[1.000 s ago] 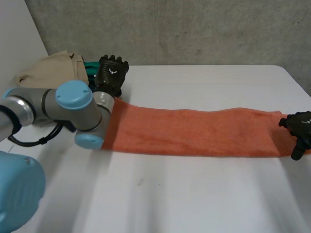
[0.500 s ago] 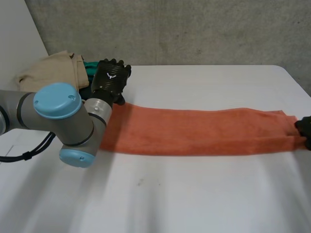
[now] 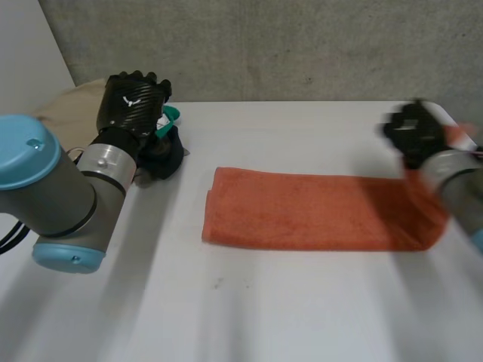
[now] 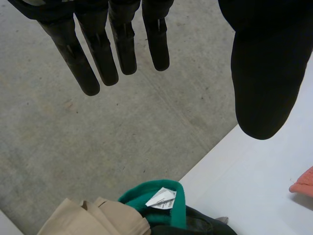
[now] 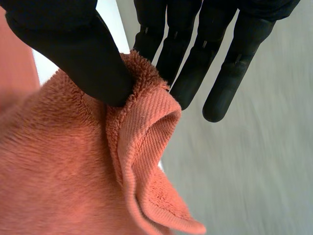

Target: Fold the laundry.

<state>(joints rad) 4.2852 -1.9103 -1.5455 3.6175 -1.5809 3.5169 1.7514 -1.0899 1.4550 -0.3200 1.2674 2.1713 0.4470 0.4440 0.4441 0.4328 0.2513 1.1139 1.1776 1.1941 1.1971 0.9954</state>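
An orange towel (image 3: 302, 211) lies stretched out flat across the white table (image 3: 287, 317). My right hand (image 3: 413, 132) is raised above the towel's right end and holds that end up. In the right wrist view my right hand (image 5: 68, 44) pinches the towel's hemmed edge (image 5: 142, 127) between thumb and fingers. My left hand (image 3: 132, 98) hovers off the towel, above the clothes pile at the back left. Its fingers (image 4: 98, 54) hang straight and apart from the thumb, with nothing between them. A corner of the towel (image 4: 303, 182) peeks in beside that thumb.
At the table's back left corner lies a pile: a beige garment (image 3: 75, 98), a green one with a white label (image 4: 161, 200) and a dark one (image 3: 162, 154). A grey concrete wall stands behind the table. The table's right edge runs close to my right hand.
My right hand has shut on the towel's right end, lifted it and carried it leftward. My left hand has come off the left end and risen over the pile. The towel slid right.
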